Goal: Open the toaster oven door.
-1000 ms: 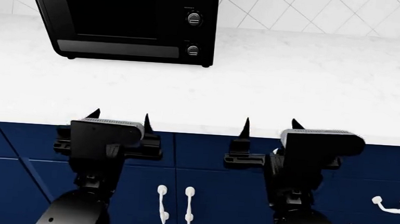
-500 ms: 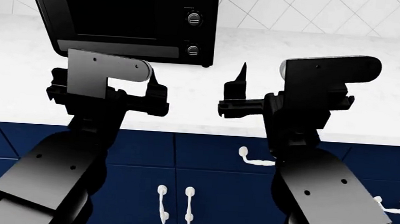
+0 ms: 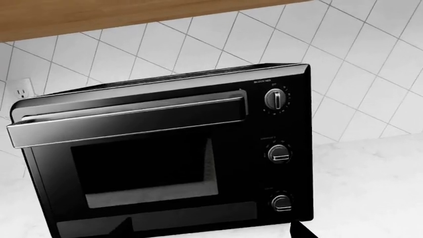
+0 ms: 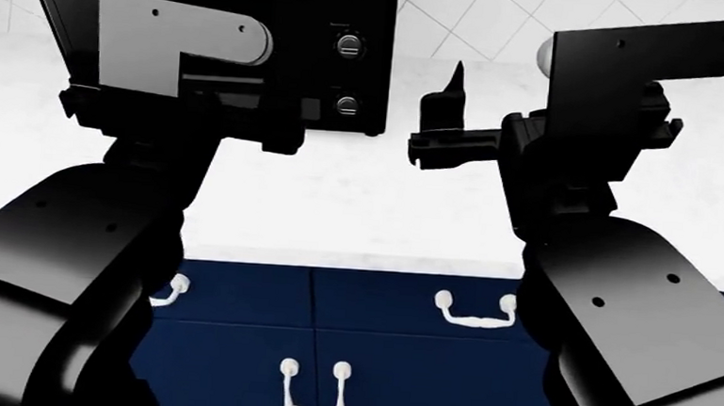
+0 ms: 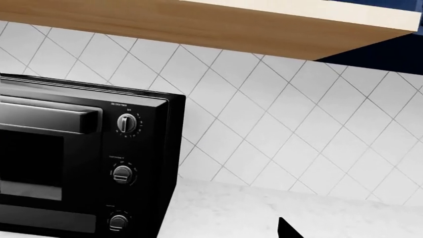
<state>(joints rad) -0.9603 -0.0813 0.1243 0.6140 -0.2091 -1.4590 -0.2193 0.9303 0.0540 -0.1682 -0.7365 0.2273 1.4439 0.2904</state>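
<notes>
From the left wrist view, the toaster oven (image 3: 165, 158) sits on the white countertop (image 3: 370, 183) against the tiled wall, its door (image 3: 138, 168) closed with the bar handle (image 3: 126, 121) across the top and three knobs (image 3: 276, 99) stacked beside it. In the head view the left gripper (image 4: 185, 121) is raised directly before the oven, its spread impossible to tell; the right gripper (image 4: 493, 126) hovers beside it, one fingertip (image 4: 456, 77) visible, opening unclear. The right wrist view shows the oven's knob side, well apart

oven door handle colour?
Glossy black with a silvery sheen; the handle on the toaster oven shows best in the left wrist view.
</notes>
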